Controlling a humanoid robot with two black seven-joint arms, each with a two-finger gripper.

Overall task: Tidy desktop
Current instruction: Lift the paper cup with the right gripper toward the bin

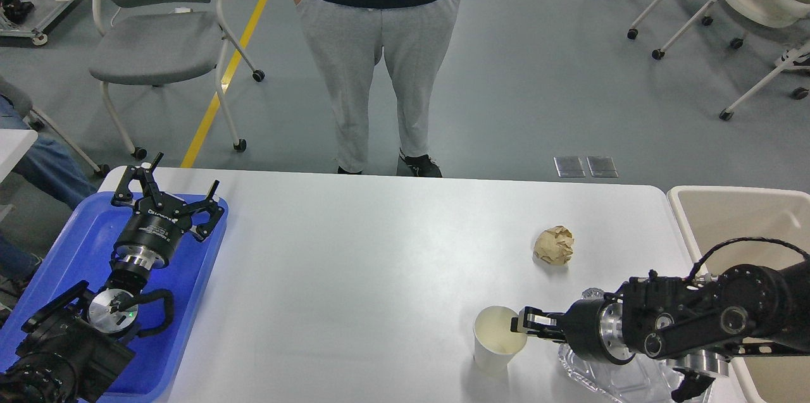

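1. White tabletop spanning most of the view, taken here as the landmark; rounded far corners visible.
2. Blue tray lying on the tabletop's left end, reaching its left edge.
3. Left gripper poised over the tray's far right corner, fingers spread wide apart, holding nothing.
4. Crumpled brown paper ball resting on the tabletop right of centre, apart from everything else.
5. White paper cup standing upright on the tabletop toward its near edge, nearer than the paper ball, mouth open upward.
6. Right gripper reaching in from the tabletop's right side, fingers at the cup's right rim; one fingertip appears just at or over the rim. Cannot tell whether closed on the cup wall or merely beside it.
7. Crinkled silver foil container lying on the tabletop at its near right, partly hidden beneath the right arm.
8. Beige bin set just beyond the tabletop's right edge.
9. Person in grey trousers standing just past the tabletop's far edge; grey chair farther back to the left.
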